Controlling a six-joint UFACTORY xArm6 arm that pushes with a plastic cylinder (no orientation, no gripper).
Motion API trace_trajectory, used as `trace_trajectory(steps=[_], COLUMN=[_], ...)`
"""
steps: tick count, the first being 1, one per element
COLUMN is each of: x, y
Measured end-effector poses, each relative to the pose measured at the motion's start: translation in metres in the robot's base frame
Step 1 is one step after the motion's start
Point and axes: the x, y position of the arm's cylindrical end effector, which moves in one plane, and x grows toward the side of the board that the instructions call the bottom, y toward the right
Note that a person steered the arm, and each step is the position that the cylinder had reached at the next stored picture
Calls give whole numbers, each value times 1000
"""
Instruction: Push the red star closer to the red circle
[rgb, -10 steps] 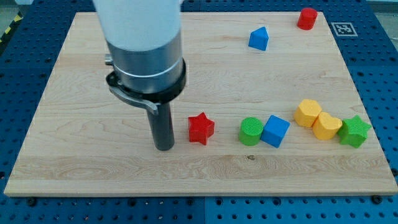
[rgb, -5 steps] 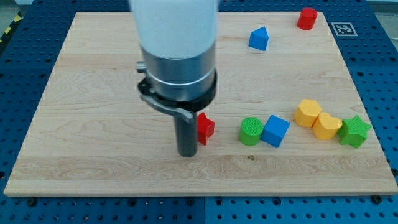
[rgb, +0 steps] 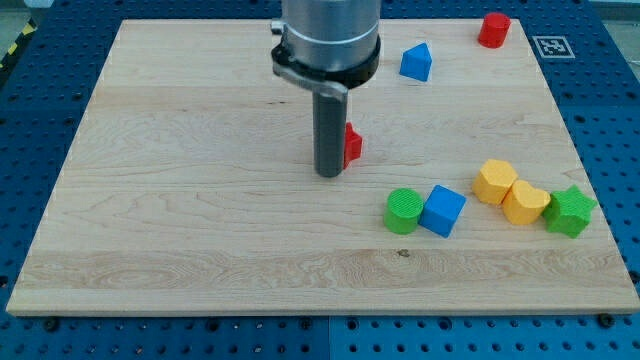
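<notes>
The red star (rgb: 352, 145) lies near the board's middle, mostly hidden behind my rod; only its right edge shows. My tip (rgb: 329, 174) rests on the board against the star's left and lower side. The red circle (rgb: 493, 29) stands near the board's top right corner, far up and to the right of the star.
A blue block (rgb: 416, 62) lies between the star and the red circle. A green circle (rgb: 404, 211) and a blue cube (rgb: 442, 210) sit below right of the star. Two yellow blocks (rgb: 495, 181) (rgb: 525, 202) and a green star (rgb: 569, 210) lie at the right edge. The wooden board (rgb: 150, 200) holds them all.
My tip moved right, reached the red star's left side, then pushed it up and to the right, from beside the green circle toward the board's middle. The other blocks have not moved.
</notes>
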Motion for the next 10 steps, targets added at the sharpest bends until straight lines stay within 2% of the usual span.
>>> trace_trajectory(steps=[2, 4, 6, 8, 10], x=[-66, -109, -109, -74, -73], y=[20, 32, 102, 122, 171])
